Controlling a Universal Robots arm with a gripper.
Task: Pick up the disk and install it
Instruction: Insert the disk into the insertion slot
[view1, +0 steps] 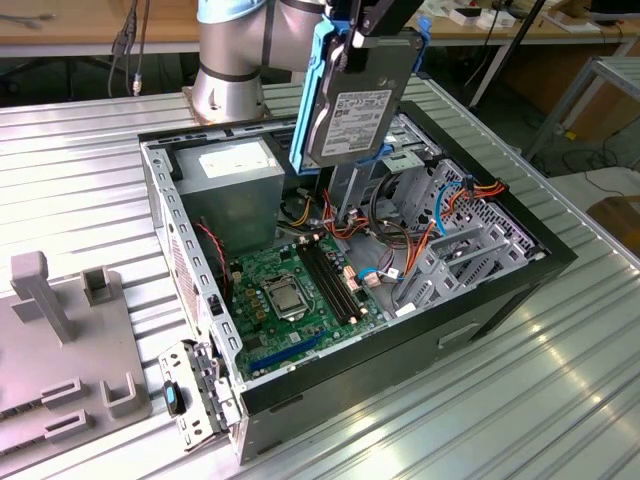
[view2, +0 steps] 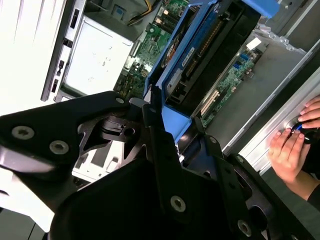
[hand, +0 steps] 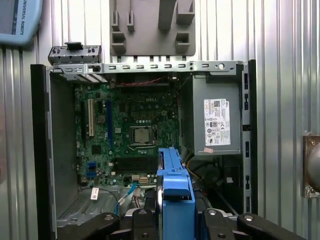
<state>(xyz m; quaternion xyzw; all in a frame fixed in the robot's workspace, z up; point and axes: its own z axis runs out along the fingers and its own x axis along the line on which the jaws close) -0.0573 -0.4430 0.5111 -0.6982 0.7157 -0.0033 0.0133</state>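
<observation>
One slip is the chief worry here. The end effector (view1: 362, 35) is clamped on the upper end of the disk (view1: 352, 100), which hangs on edge and slightly tilted above the open computer case (view1: 500, 285), near twelve o'clock in the exterior view. With only one end gripped, I judge that a knock on the free lower end could twist the disk in the fingers or drop it onto the motherboard (view1: 290, 290) beneath. The orange and blue cables (view1: 400, 245) loop just below the disk towards five o'clock, and a blue carrier rail could catch on them. The metal drive cage (view1: 470, 230), at three to four o'clock, has thin sheet edges and brackets that would scrape or jam a rail that came in crooked. In the second wrist view a person's hand (view2: 292, 150) rests on a pale metal surface just outside the case wall (counter or case side, I cannot tell), and a swing that way could strike it. The air above the case is free, and the span over the motherboard is the widest gap inside. The power supply (view1: 225, 175) closes off the eight o'clock side of the disk, and the case rim bounds the rest. On the ribbed counter (view1: 80, 170), the grey fixture (view1: 60, 340) at eight o'clock lies well apart.
</observation>
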